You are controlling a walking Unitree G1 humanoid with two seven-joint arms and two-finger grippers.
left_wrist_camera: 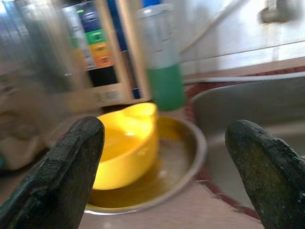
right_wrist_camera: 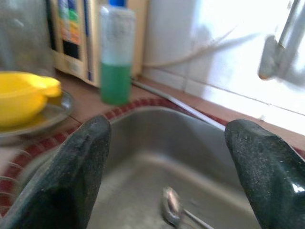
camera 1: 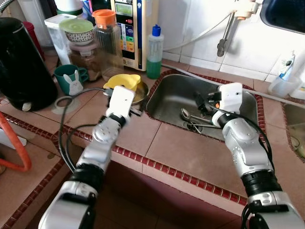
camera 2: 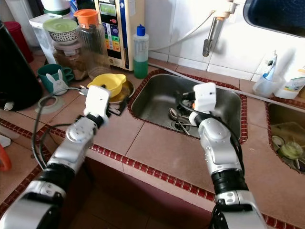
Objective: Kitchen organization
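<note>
Sink [camera 1: 171, 90]: steel basin set into the tiled counter [camera 1: 190, 152]. The right claw [right_wrist_camera: 167, 157] hangs over it with fingers spread wide and nothing between them. The basin floor lies directly below and ahead of that claw.

Dish [left_wrist_camera: 186, 162]: shallow steel plate on the counter, just ahead of the left claw [left_wrist_camera: 164, 157], close beside the sink's red border. It looks rigid and light, and probably slick; a thin yellowish film seems to lie in it. Its low rim is the likely place to grip, but it offers little height.

Bowl [left_wrist_camera: 126, 143]: yellow, probably plastic, sitting tilted in the dish, directly ahead of the left claw. That claw is open and empty, its fingers apart on either side of the bowl in the wrist view, not touching it. The bowl should be light, stiff and not fragile. The best hold is judged to be the rim wall nearest the claw, or the small lug at the far rim. Wet surfaces may let it slip.

Spoon [right_wrist_camera: 171, 210]: steel, lying on the sink floor beneath the right claw. Thin, flat and slippery; the handle is the likeliest hold.

Hard to make out:
- Both wrist views are blurred.
- Other cutlery in the sink is tangled behind the right wrist in the eye views; the count cannot be told.
- Whether the bowl holds liquid cannot be told.
</note>
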